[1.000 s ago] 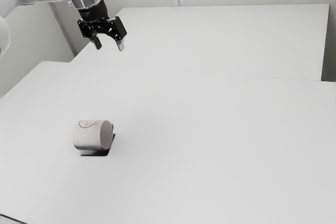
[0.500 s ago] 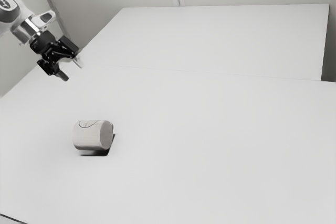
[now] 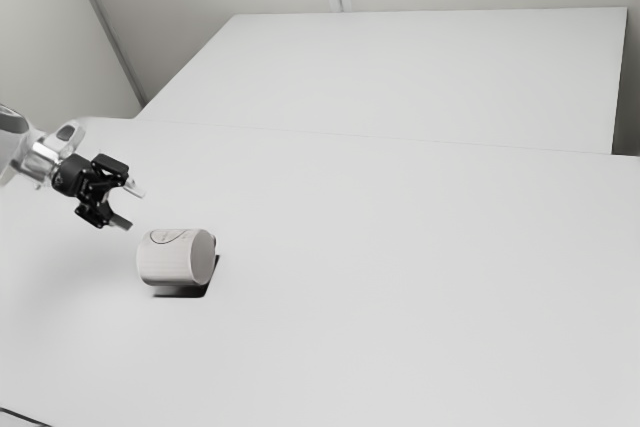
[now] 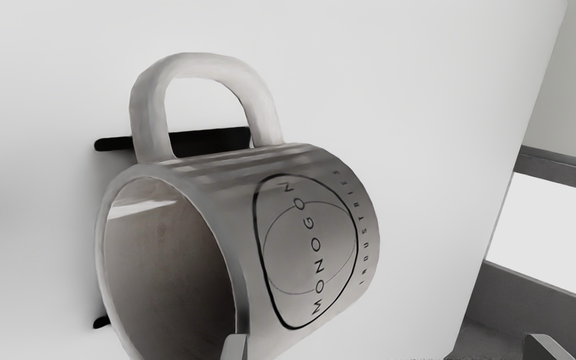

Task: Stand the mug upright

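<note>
White ceramic mug [image 3: 172, 262], cylindrical, with a looped handle [image 4: 146, 110] and black printed lettering, lying on its side on the smooth white table [image 3: 400, 317]. Its open mouth faces the exterior view's left; its closed base, the exterior view's right. The black two-part fingers [image 3: 121, 222] are spread wide with nothing gripped, near the mouth end and just above the table. In the wrist view, one of the fingers [image 4: 235, 348] overlaps the rim; the other stands well apart from the mug.
</note>
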Controlling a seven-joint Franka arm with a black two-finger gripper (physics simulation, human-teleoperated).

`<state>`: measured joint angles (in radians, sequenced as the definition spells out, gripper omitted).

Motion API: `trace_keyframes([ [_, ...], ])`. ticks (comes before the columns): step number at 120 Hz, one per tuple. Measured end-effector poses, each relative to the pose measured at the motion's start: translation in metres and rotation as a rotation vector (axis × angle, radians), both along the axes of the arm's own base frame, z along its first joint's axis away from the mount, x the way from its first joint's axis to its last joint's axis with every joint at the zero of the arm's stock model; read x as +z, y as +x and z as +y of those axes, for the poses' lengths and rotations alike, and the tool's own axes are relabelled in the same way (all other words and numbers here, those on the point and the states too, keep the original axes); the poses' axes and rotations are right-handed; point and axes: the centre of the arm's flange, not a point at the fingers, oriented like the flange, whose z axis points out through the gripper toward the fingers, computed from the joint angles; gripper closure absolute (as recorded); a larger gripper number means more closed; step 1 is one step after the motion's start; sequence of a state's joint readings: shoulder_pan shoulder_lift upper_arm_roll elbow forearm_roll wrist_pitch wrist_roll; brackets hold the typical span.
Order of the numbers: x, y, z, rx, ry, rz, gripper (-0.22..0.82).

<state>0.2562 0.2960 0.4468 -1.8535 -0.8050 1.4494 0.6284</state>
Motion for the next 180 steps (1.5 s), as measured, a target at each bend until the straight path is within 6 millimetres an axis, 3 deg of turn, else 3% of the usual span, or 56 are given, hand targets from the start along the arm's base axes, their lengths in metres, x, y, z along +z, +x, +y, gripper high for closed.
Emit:
trace_keyframes([
  [17, -0.032, -0.021, 0.003, 0.036, -0.065, -0.032, 0.00],
  [33, -0.050, -0.027, 0.009, 0.063, -0.100, -0.075, 0.00],
  [55, -0.068, -0.023, -0.007, 0.087, -0.176, -0.143, 0.00],
  [72, -0.087, -0.035, -0.018, 0.119, -0.233, -0.158, 0.00],
  [80, -0.089, -0.037, -0.019, 0.121, -0.240, -0.173, 0.15],
  [95, -0.085, -0.036, -0.020, 0.112, -0.239, -0.213, 0.47],
  [112, -0.081, -0.035, -0.021, 0.096, -0.238, -0.247, 0.65],
  [136, -0.060, -0.033, -0.029, 0.056, -0.241, -0.313, 0.74],
  [159, -0.009, -0.017, -0.069, -0.058, -0.208, -0.408, 0.77],
  [180, 0.028, -0.006, -0.098, -0.209, -0.025, -0.401, 0.78],
])
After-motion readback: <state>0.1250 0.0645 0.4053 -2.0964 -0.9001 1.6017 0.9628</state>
